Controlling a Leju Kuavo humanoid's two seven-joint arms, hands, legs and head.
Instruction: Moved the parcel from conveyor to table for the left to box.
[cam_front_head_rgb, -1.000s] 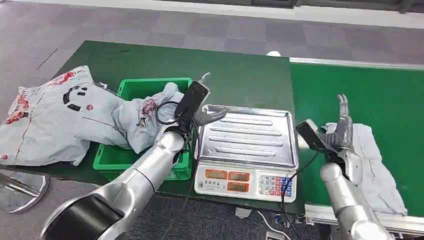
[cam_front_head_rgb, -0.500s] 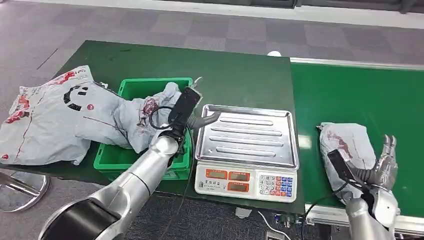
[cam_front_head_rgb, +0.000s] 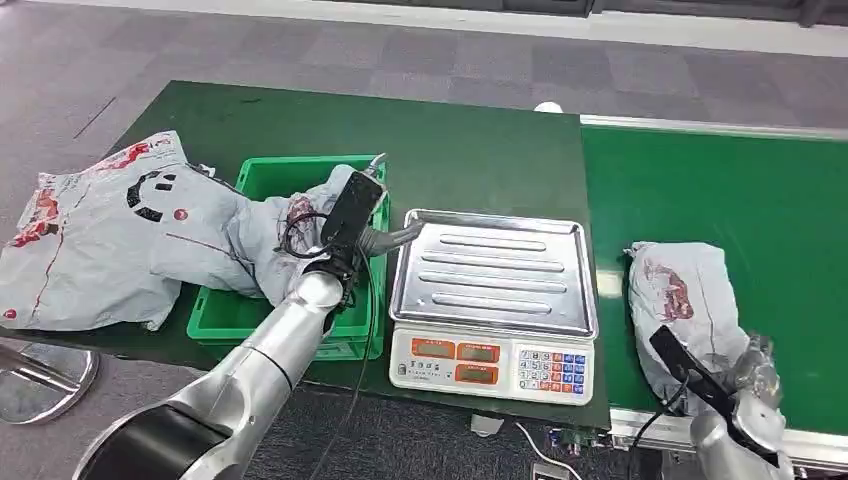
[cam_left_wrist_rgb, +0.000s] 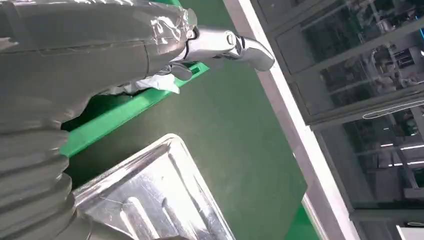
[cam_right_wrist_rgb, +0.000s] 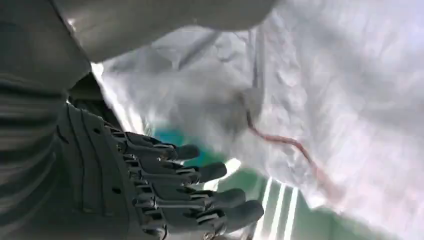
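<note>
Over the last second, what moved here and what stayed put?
The right hand pulled back off the parcel on the conveyor toward the robot, and holds nothing. The parcel drifted left along the belt. The left hand slid slightly left beside the scale. Bin and scale stayed.

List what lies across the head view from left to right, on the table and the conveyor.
Large grey parcel → green bin with a crumpled parcel in it → left hand → scale → grey parcel on the conveyor → right hand.
</note>
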